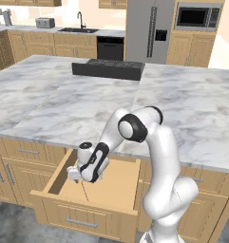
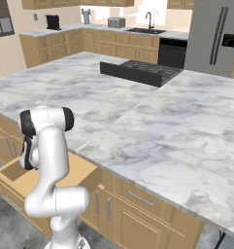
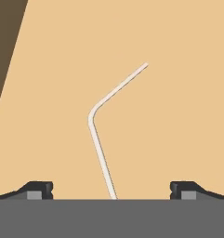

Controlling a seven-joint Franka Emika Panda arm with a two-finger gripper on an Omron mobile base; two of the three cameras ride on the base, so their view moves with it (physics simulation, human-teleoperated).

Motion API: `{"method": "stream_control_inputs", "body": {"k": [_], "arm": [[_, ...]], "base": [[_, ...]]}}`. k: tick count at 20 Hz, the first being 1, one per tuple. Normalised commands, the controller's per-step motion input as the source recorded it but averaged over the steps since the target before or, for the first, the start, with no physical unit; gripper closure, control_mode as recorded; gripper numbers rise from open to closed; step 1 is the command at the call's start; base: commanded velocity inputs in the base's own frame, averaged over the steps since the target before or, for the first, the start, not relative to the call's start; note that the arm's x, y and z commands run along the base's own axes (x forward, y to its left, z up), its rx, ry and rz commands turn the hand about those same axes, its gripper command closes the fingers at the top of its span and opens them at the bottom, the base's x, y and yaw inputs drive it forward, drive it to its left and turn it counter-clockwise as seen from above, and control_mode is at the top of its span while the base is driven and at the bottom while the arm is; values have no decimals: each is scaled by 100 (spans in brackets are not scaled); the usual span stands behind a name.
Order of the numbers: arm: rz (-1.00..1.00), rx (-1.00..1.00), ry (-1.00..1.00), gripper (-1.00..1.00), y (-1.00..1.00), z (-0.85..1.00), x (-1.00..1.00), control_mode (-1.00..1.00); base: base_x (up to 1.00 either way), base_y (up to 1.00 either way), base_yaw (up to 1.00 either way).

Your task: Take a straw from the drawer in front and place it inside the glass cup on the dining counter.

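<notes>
A: Where's the pincer (image 1: 74, 174) right now?

B: Down inside the pulled-out drawer (image 1: 111, 182), pointing at its floor. In the left base view it hangs over the left part of the drawer, with the white arm bent over it from the right.

A: Spread or pressed together?

B: Spread wide. In the hand view the two dark fingertips (image 3: 36, 189) sit far apart at the bottom corners, with nothing pinched between them.

A: And the straw (image 3: 100, 135)?

B: Lying flat on the drawer's light-wood floor, between the two tips as the hand camera sees it. Its long part runs up from the bottom edge, then bends and slants off toward the upper right. It looks pale there; in the left base view it is a thin reddish line (image 1: 84, 191) just below the pincer.

A: Touching the tips?

B: No, it lies apart from both.

A: The tabletop (image 1: 63, 104)?

B: A big white-and-grey marble slab above the drawer, with a dark cooktop (image 1: 109, 69) set at its far side.

A: What does the right base view add?

B: The arm stands in front of the drawer (image 2: 21, 175), so the pincer is hidden there.
</notes>
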Motion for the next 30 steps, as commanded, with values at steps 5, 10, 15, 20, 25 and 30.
{"method": "stream_control_inputs", "body": {"k": [5, 10, 15, 20, 25, 30], "arm": [[0, 0, 0, -100, 0, -9, 25, -100], [0, 0, 0, -100, 3, -12, 19, -100], [0, 0, 0, -100, 3, -21, 12, -100], [0, 0, 0, -100, 5, -24, 3, -100], [0, 0, 0, -100, 6, -24, 0, -100], [0, 0, 0, -100, 4, -32, 0, -100]], "base": [[0, 0, 0], [0, 0, 0], [0, 0, 0], [0, 0, 0], [0, 0, 0], [0, 0, 0]]}}
